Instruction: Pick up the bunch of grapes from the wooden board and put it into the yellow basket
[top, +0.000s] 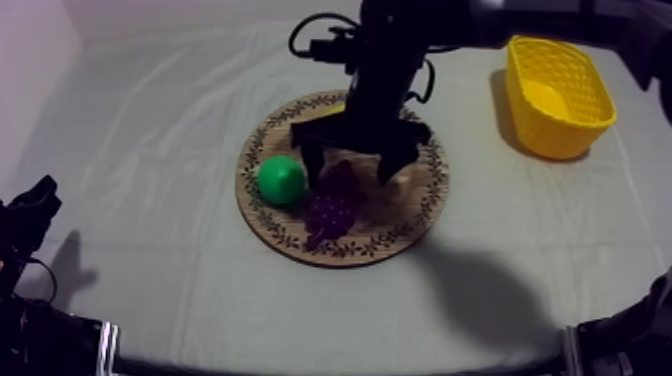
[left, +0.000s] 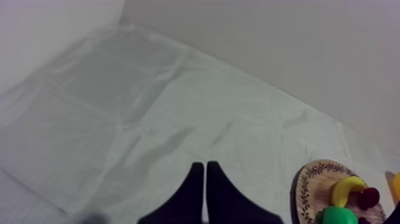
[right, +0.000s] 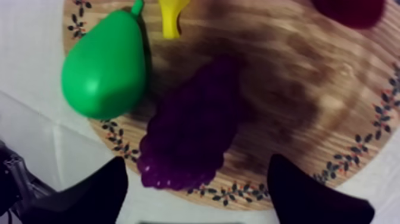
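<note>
The purple bunch of grapes (top: 333, 205) lies on the round wooden board (top: 405, 232), right of a green pear (top: 281, 180). My right gripper (top: 352, 165) hangs open just above the board, one finger at each side of the bunch's far end. In the right wrist view the grapes (right: 190, 128) lie between the spread fingers of the right gripper (right: 196, 162), which touch nothing. The yellow basket (top: 555, 95) stands at the far right. My left gripper (left: 205, 167) is shut on nothing, over bare cloth at the left side.
Beside the pear (right: 104, 65) on the board (right: 297, 77) are a banana (right: 169, 15) and a small red fruit (right: 351, 9). In the top view my right arm covers both. Open cloth lies between board and basket.
</note>
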